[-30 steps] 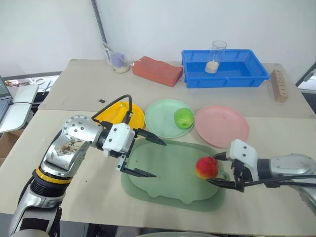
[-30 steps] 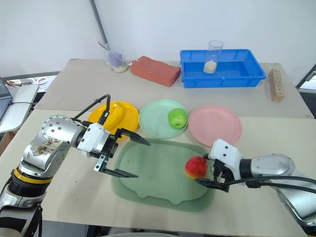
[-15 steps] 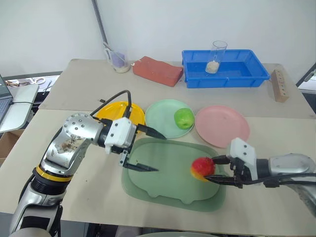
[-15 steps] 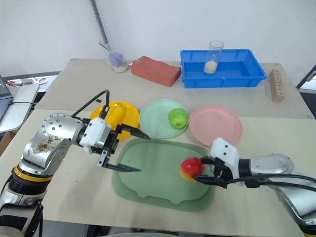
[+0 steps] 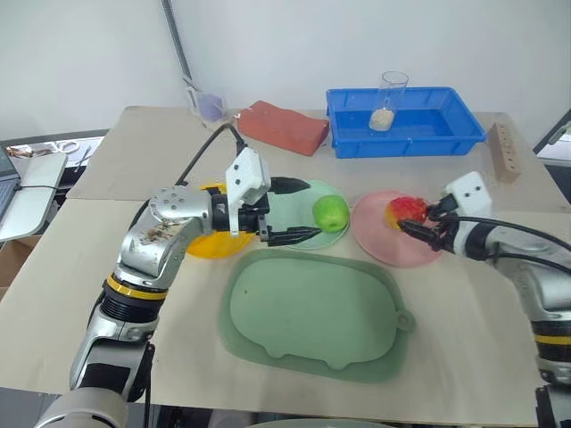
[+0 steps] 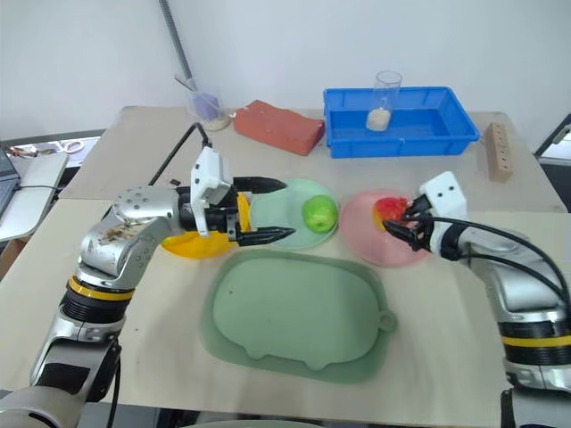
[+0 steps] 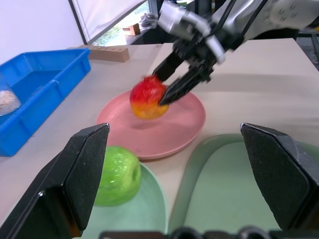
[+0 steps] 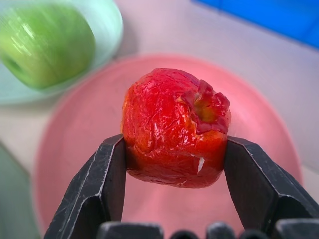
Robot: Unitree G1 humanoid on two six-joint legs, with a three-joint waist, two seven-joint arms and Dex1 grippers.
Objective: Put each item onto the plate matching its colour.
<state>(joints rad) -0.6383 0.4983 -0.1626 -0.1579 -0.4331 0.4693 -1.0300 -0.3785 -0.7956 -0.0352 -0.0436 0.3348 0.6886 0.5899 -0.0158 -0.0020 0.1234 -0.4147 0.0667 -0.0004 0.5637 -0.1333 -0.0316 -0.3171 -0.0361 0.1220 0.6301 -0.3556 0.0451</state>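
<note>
At my far left the yellow plate sat with the banana on it, mostly hidden behind my left claw, which hovered with its fingers spread wide and empty over the near edge of the green plate. The green apple rested on that plate at about 3 o'clock. At 6 o'clock from both lay the big green tray, bare. To the right, my right claw pinched the red fruit firmly, holding it above the pink plate.
</note>
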